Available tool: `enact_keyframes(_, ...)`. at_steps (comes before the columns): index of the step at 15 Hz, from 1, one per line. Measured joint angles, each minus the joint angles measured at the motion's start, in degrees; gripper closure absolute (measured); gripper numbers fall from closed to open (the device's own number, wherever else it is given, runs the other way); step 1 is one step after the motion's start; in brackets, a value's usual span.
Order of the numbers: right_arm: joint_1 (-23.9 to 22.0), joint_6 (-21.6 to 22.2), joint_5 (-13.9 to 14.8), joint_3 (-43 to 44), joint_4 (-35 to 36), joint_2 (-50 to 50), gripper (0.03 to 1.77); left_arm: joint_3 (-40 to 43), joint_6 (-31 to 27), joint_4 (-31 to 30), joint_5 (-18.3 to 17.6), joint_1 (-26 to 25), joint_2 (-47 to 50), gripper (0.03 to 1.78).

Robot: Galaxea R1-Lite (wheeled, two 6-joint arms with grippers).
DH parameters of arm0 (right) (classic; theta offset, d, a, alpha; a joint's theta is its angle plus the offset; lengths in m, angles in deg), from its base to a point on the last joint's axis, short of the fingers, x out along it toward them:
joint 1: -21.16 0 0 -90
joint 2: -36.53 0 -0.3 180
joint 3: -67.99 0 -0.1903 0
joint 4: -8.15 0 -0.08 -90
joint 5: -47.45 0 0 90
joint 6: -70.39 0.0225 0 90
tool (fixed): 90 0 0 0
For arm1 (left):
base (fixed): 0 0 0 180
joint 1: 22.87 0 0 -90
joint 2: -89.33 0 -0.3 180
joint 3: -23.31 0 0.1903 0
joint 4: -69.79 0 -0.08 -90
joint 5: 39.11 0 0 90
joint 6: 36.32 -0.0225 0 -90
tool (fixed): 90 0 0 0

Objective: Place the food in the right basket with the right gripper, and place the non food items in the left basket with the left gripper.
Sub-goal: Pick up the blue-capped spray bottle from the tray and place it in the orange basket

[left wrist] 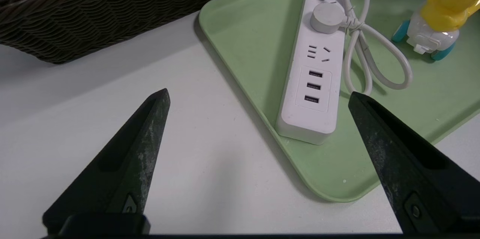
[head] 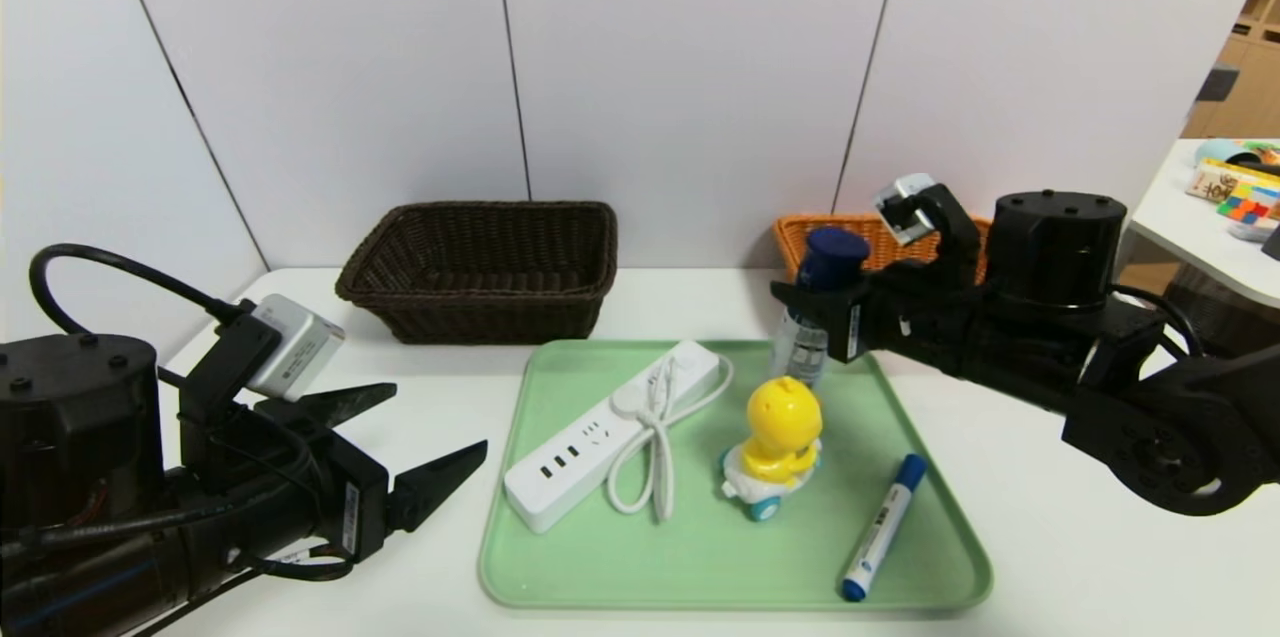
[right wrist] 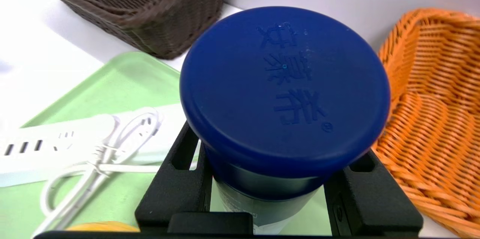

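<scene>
gripping blue-capped can (head: 818, 312), right end effector (head: 812, 309) beside orange basket (head: 800, 232); duck (head: 778, 447) just beside; left end effector (head: 420, 442) spread.

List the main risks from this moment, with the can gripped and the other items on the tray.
1. The right end effector grips the can just under its blue cap, high on a tall body; it could swing or slip on the way to the orange basket.
2. The yellow duck toy stands close beside the can and might get knocked.
3. The power strip has a looped cord that may snag the open left end effector.
</scene>
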Motion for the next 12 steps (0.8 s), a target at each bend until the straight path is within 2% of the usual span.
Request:
enact_keyframes(5, 0.94, -0.09, 1.27, 2.69, -1.9, -1.99, 1.0, -0.05, 0.05, 0.02, 0.05, 0.3, -0.22, 0.12)
enact_keyframes(12, 0.77, -1.55, 1.49, 12.87, -13.56, -7.85, 1.0, -0.68, -0.05, -0.49, 0.06, 1.24, -0.94, 0.12)
